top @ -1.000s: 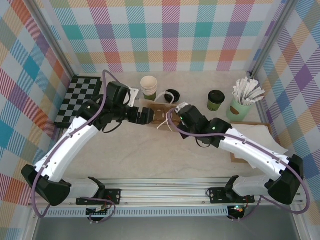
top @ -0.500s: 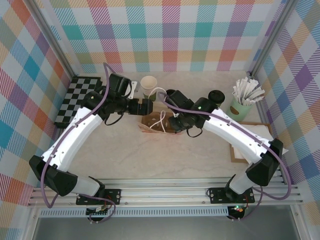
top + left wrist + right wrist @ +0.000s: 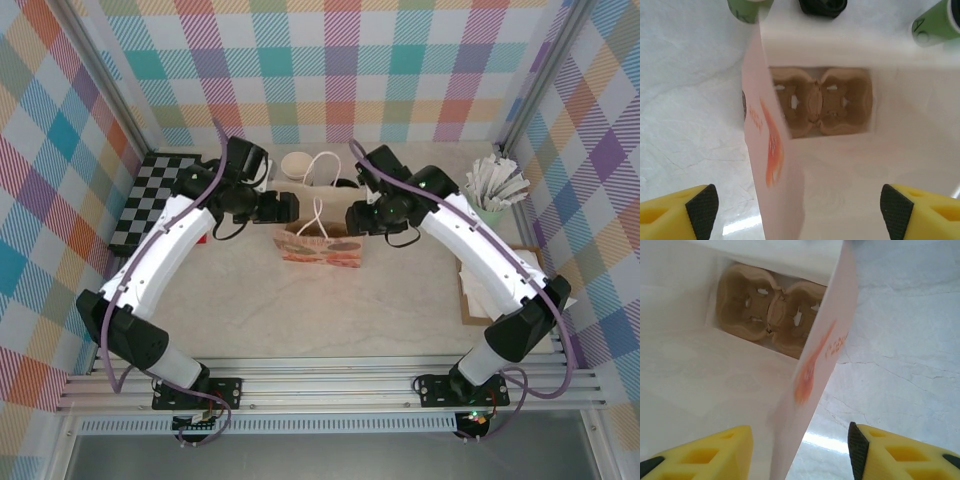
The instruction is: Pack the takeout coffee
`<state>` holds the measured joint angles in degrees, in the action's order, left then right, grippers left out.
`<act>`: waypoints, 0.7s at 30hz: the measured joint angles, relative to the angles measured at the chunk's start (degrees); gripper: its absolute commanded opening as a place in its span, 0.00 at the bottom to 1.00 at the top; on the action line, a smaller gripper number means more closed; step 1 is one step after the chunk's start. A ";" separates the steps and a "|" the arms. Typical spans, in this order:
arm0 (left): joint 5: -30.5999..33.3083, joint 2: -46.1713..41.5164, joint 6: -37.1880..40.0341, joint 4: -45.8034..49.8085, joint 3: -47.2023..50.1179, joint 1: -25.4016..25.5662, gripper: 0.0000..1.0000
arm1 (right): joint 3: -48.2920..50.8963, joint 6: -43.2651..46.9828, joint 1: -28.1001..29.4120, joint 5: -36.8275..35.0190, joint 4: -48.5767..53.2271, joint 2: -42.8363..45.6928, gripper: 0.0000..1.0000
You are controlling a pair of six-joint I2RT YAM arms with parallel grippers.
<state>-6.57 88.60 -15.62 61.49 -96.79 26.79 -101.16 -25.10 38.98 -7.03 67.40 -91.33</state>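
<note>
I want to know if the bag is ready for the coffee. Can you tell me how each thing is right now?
paper bag: standing upright, mouth open.
cup carrier: flat at the bag's bottom, both wells empty.
left gripper: open, one bag wall between its fingers.
right gripper: open, one bag wall between its fingers.
green cup: on the table, outside the bag.
black lid: on the table, outside the bag.

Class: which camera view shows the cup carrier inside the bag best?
Left wrist: it looks straight down onto the cup carrier, both pockets visible. The right wrist sees it slanted, one corner behind the bag wall. The top external view gives the bag from outside.
</note>
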 measured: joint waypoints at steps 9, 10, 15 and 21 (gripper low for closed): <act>-0.33 6.49 2.89 1.66 -6.08 -0.35 0.55 | -2.51 0.42 -3.63 4.59 -2.97 -0.15 1.00; -0.15 7.21 3.32 1.60 -6.95 -0.50 0.53 | -2.56 0.55 -4.76 5.35 -3.56 0.24 1.00; -0.15 8.59 6.51 1.84 -8.76 -2.45 0.35 | -3.26 2.38 -11.98 7.26 -4.37 1.60 1.00; -1.51 10.56 12.85 2.51 -11.96 -4.90 0.26 | -3.23 6.40 -21.59 9.09 -3.56 1.53 1.00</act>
<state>-8.08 99.15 -2.76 64.01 -108.75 21.89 -104.40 -18.70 17.39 2.07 63.83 -89.80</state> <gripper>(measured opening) 0.264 0.999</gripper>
